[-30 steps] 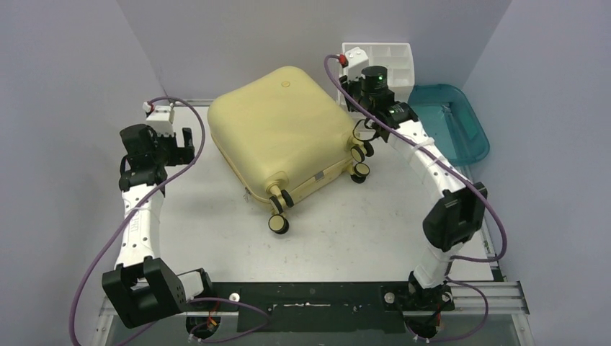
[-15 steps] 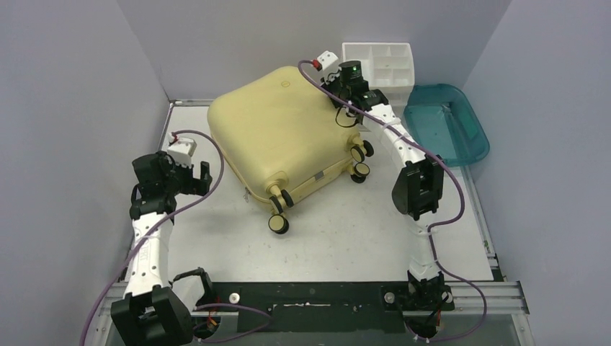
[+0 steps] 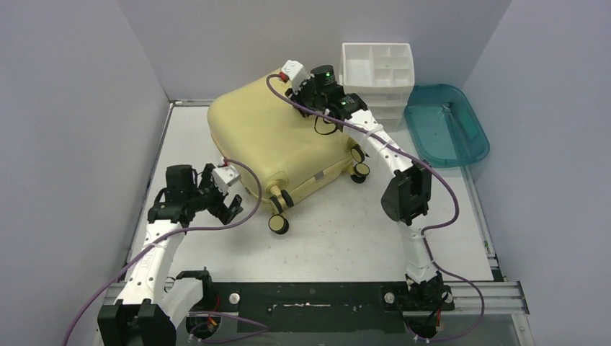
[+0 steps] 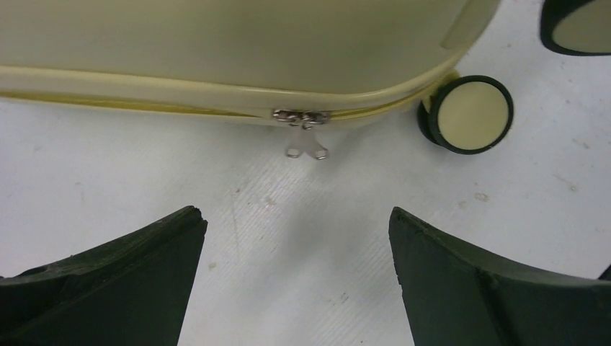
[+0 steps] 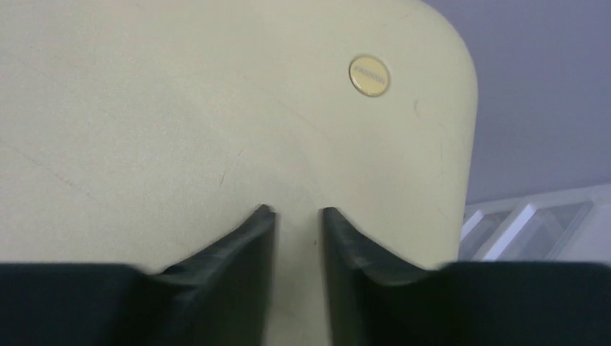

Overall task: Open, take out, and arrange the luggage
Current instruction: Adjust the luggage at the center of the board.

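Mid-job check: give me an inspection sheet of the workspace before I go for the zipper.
Surface: white table, lightly marked, no spills seen.
Job's things: luggage lying flat, closed; zipper pulls at the seam near a wheel.
Clutter: white organizer and teal tray, far right corner.
Grippers: left gripper open, facing the zipper pulls; right gripper nearly shut, empty, over the luggage top.
Cables: purple cables loop along both arms; no snag seen.
Surroundings: plain grey walls; nothing else seen.

You have the luggage (image 3: 281,137) lying flat on the table (image 3: 346,238), with its wheels (image 3: 278,224) on the near side. The drawer organizer (image 3: 378,72) stands behind its right corner, and the tray (image 3: 447,122) is right of that. Your left gripper (image 4: 295,216) faces the zipper pulls (image 4: 306,144), and your right gripper (image 5: 297,213) is over the luggage's far end.
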Tool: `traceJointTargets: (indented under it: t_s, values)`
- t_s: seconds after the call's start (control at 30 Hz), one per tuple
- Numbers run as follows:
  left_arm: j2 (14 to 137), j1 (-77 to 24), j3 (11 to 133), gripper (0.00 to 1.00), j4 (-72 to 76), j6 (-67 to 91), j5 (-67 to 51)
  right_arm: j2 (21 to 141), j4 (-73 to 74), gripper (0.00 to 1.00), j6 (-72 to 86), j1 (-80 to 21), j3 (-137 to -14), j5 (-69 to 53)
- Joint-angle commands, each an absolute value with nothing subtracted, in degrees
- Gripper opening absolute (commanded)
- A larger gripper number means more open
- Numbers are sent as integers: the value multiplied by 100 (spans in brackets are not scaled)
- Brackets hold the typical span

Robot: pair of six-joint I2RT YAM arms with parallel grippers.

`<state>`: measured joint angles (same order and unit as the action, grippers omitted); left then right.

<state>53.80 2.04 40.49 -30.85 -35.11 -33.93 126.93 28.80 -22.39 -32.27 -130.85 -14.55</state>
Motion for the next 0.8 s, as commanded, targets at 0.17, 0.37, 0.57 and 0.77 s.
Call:
traceJointTargets:
  t_s: [0.17, 0.37, 0.57, 0.77]
  values:
    - [5709, -252, 3690, 97, -2146, -3643, -3755, 9035, 2577, 77, -1658, -1967, -9502, -2600]
    - [6297, -233, 3967, 94, -1868, -3479, -4247, 7117, 2127, 88, -2076, -1671, -6936, -2658]
    - [6566, -248, 4027, 86, -1487, -3318, -4081, 6591, 2050, 89, -2110, -1224, -5784, -3332]
    - [6636, -275, 4007, 65, -1177, -3131, -4127, 6672, 1958, 89, -2074, -1037, -5576, -3630]
